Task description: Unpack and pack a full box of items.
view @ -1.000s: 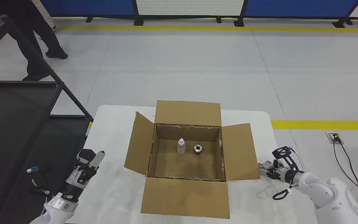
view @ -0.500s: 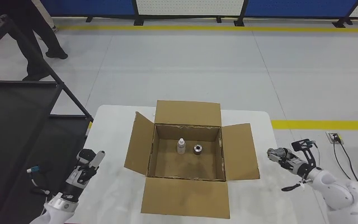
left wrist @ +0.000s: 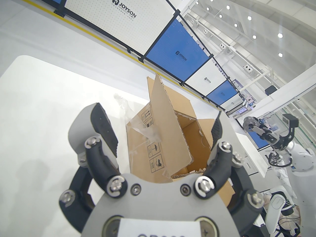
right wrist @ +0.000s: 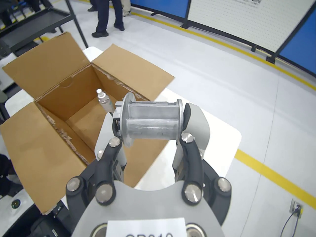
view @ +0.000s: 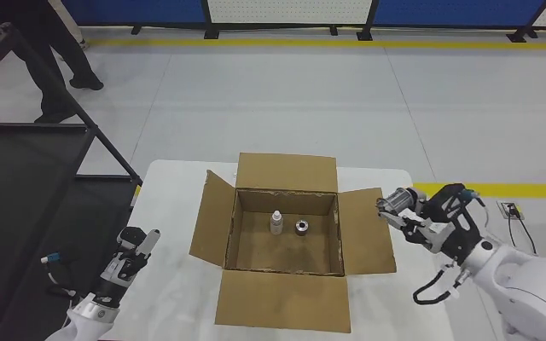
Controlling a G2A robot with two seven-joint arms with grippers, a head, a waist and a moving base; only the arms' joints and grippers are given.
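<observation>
Cardboard box point(view: 281, 300), all four flaps folded out, on a white table point(view: 171, 194), with a metal cylinder point(right wrist: 154, 118) held at its right side.

The right gripper point(right wrist: 151, 122) is closed on the flanged silver cylinder, one finger at each end, and holds it lying crosswise above the outer edge of the box's right flap; in the top view the same gripper point(view: 397, 208) and cylinder point(view: 392, 203) sit just right of that flap. Inside the box a small white bottle point(view: 276, 222) stands upright near the far wall, and a round metal part point(view: 300, 226) lies just to its right. The left gripper point(left wrist: 158, 120) rests near the table's near-left corner point(view: 143, 239), well apart from the box, its fingers spread wide with nothing between them.
</observation>
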